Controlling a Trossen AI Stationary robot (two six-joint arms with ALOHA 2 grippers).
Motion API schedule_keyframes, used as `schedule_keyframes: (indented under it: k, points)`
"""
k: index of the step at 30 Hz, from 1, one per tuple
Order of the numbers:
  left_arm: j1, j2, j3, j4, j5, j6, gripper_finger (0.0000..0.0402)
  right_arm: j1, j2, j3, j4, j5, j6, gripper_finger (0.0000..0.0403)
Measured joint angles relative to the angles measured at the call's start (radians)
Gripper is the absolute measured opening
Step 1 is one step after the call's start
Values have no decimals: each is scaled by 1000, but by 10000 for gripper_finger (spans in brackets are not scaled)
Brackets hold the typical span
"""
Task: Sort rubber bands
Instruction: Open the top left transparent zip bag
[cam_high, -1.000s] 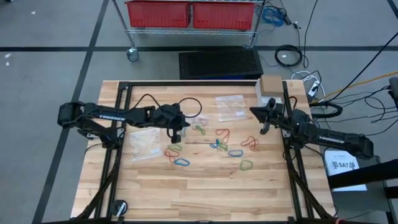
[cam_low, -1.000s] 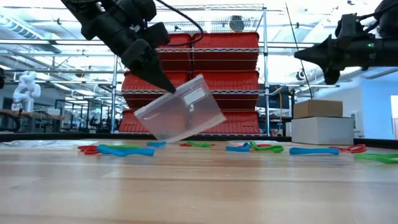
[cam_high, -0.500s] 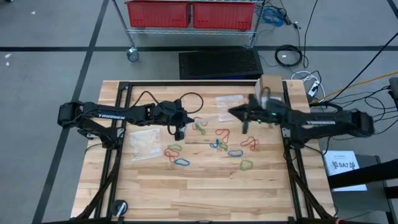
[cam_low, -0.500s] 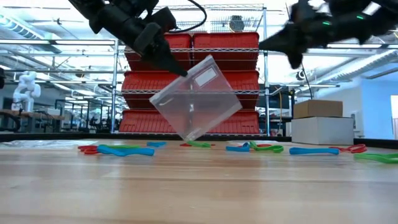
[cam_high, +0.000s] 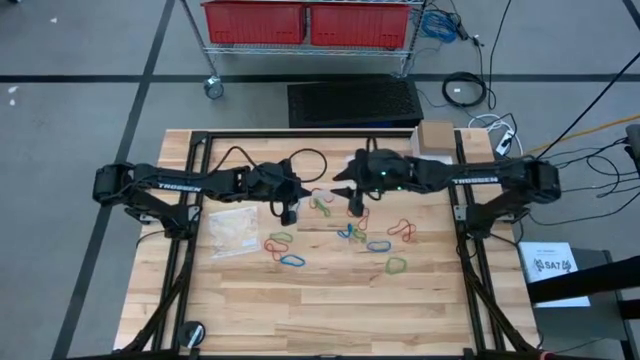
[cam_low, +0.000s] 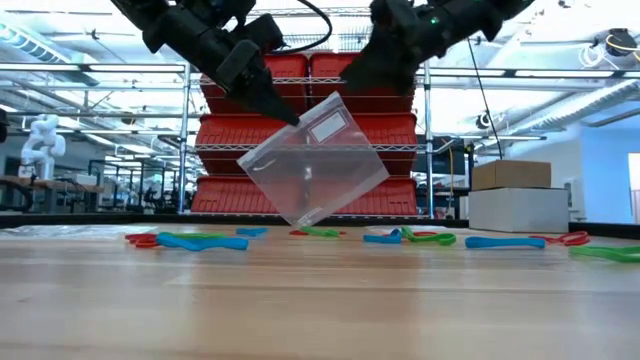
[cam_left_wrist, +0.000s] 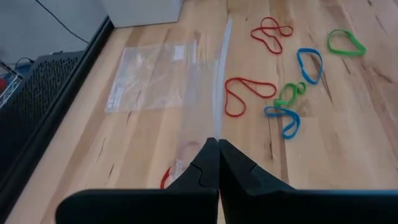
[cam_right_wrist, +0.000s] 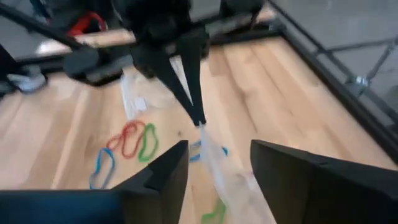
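At frame centre, the left hand pinches a clear bag aloft while the right hand, fingers wide, should grip its upper edge squarely.

Red, blue and green rubber bands on pale wood table; clear bag.

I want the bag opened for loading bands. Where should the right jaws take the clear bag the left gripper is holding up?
Probably the free upper edge of the clear bag, next to the spot pinched by the left gripper. It hangs tilted and clear of the table, so the right gripper, jaws open, can close on it from its own side.
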Motion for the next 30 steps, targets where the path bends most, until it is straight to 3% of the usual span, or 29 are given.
schedule_keyframes:
  k: [5, 10, 13, 18, 25, 30]
  points:
    - [0, 0, 0, 2, 0, 0, 0, 4, 63, 42, -17, -79, -9, 168]
    - [0, 0, 0, 4, 0, -1, 0, 12, 124, 74, -21, -88, -16, 143]
    - [0, 0, 0, 6, 0, -9, 0, 20, 142, 91, -17, -41, -19, 107]
    - [0, 0, 0, 10, 0, -27, 0, 39, 151, 104, -41, -17, -51, 14]
    - [0, 0, 0, 9, 0, -27, 4, 46, 151, 105, -52, -13, -53, 2]
    - [1, -1, 0, 19, 0, -27, 33, 46, 146, 105, -59, 36, -80, 1]
